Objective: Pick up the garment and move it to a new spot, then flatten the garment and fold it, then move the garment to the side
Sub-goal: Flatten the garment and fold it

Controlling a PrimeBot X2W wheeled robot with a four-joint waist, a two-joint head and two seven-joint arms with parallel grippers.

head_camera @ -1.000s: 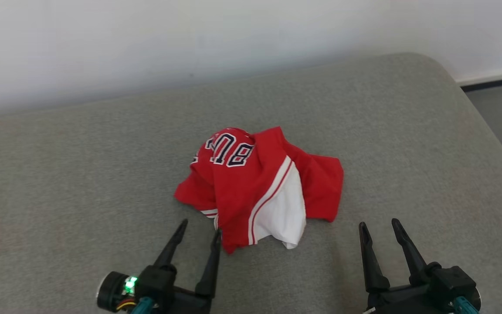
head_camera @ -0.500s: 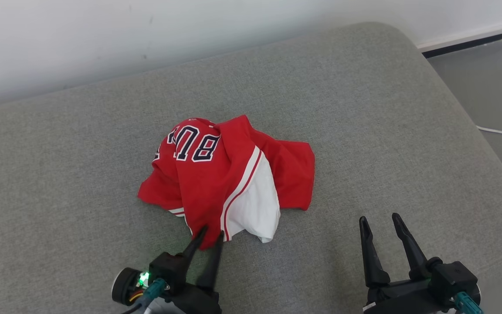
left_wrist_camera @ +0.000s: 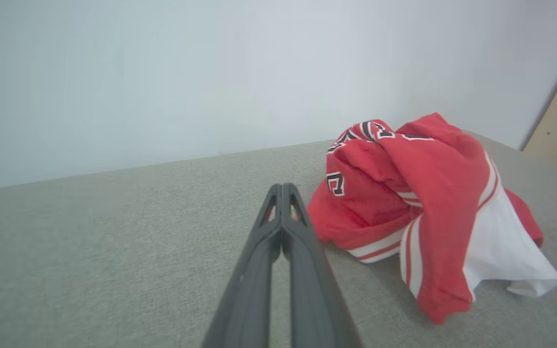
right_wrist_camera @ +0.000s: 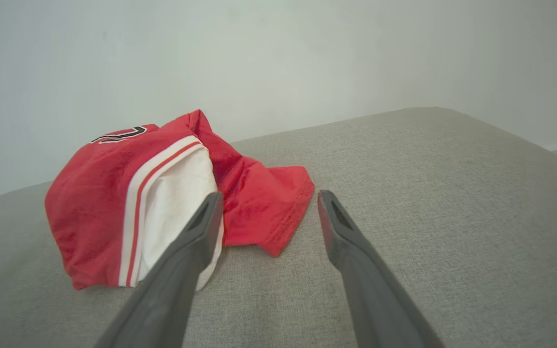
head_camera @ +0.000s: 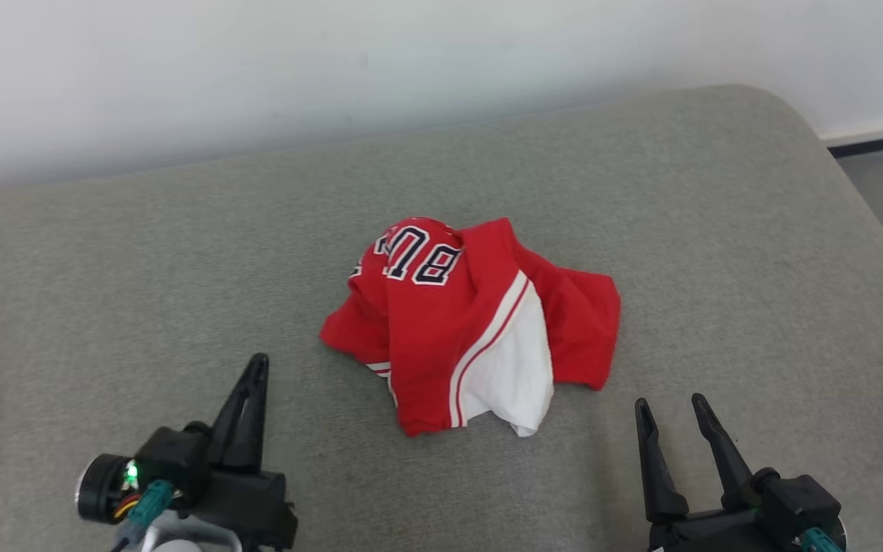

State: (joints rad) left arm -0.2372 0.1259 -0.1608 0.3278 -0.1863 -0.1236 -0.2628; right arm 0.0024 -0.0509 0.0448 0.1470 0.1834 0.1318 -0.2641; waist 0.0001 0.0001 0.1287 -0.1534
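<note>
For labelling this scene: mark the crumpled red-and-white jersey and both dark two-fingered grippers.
Crumpled red-and-white jersey point(head_camera: 441, 322): head view, on its red middle panel.
Dark left gripper point(head_camera: 257, 366): head view, at its shut fingertips.
Dark right gripper point(head_camera: 670, 404): head view, midway between its open fingertips.

Bright, even, diffuse light. Soft shadow under garment, just right of left claw. Wrist views: claw soft near lens.

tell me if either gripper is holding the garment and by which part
Nothing is held. The left gripper is shut empty, apart from the red garment; the right gripper is open, clear of it.
</note>
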